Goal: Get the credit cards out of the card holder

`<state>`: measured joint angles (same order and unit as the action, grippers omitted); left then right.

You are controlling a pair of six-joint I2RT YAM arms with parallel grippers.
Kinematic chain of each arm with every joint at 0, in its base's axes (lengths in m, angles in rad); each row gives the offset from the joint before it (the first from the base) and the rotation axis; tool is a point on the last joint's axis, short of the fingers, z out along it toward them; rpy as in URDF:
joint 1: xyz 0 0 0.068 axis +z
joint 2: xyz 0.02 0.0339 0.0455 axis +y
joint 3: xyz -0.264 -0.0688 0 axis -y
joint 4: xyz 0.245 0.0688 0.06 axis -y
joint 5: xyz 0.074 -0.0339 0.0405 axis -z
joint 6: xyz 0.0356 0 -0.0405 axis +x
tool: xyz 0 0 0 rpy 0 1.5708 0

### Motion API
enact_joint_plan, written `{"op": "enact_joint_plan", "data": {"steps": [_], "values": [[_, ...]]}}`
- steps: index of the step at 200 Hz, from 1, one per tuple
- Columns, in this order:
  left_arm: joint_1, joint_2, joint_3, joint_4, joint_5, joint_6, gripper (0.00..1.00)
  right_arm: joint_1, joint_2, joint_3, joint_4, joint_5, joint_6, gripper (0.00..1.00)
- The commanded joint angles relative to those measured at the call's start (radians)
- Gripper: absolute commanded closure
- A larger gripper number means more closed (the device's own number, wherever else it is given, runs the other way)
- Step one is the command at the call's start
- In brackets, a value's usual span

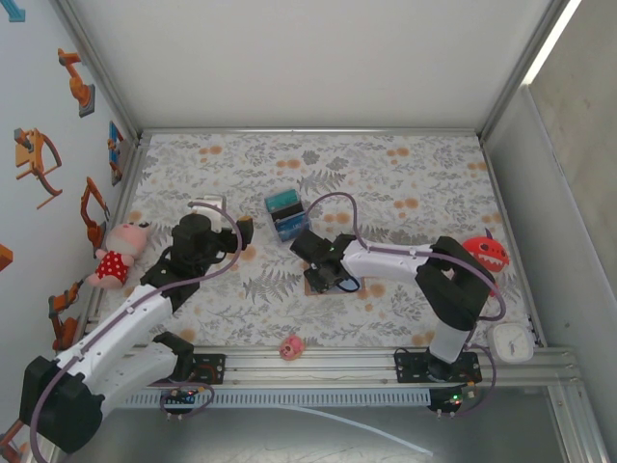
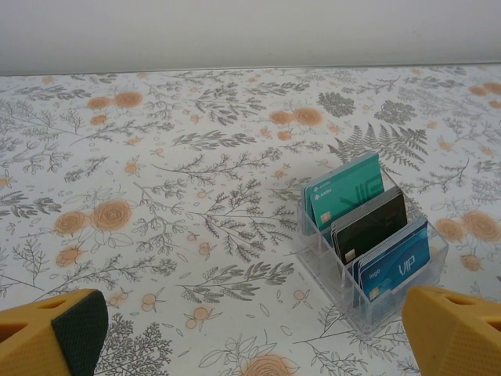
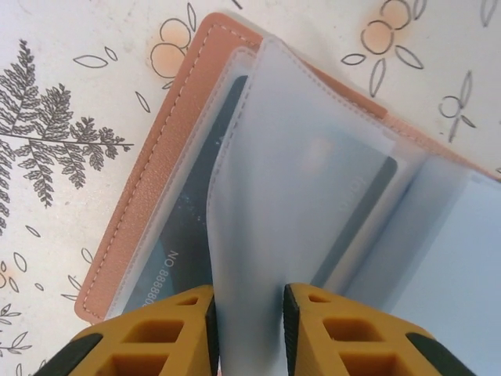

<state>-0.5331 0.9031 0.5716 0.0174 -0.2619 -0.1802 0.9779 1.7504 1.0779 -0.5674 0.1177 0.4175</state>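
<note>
Right arm at the wallet, no card drawn yet.
Left end effector [image 2: 254,333] hangs wide open and empty before the card stand [image 2: 368,243]. At the top view's centre the wallet [image 3: 145,188] lies open on the tabletop [image 3: 63,94], cards [image 3: 176,235] in its pockets. Right end effector [image 3: 249,313] straddles a clear sleeve [image 3: 274,172], jaws narrow; whether it grips, I cannot tell. The next move likely calls for pinching a card's edge, not the sleeve.

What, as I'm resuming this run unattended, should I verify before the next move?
1. The card holder lies open: ok.
2. The right gripper straddles an inner sleeve: ok.
3. Its jaws are pinching a credit card, not just the sleeve: cannot tell.
4. The left gripper is steadying the card holder: not ok; it hangs open, apart from it.
</note>
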Motion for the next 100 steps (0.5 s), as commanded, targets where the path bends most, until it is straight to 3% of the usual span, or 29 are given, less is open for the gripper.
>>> {"op": "enact_joint_plan", "data": {"steps": [1, 100], "values": [[0.006, -0.034, 0.032, -0.020, 0.010, -0.024, 0.03, 0.003, -0.060, -0.022, 0.020, -0.005, -0.046, 0.75], [0.004, -0.075, 0.037, -0.022, 0.012, -0.029, 0.03, 0.006, -0.118, -0.076, 0.066, -0.055, -0.047, 0.79]]}}
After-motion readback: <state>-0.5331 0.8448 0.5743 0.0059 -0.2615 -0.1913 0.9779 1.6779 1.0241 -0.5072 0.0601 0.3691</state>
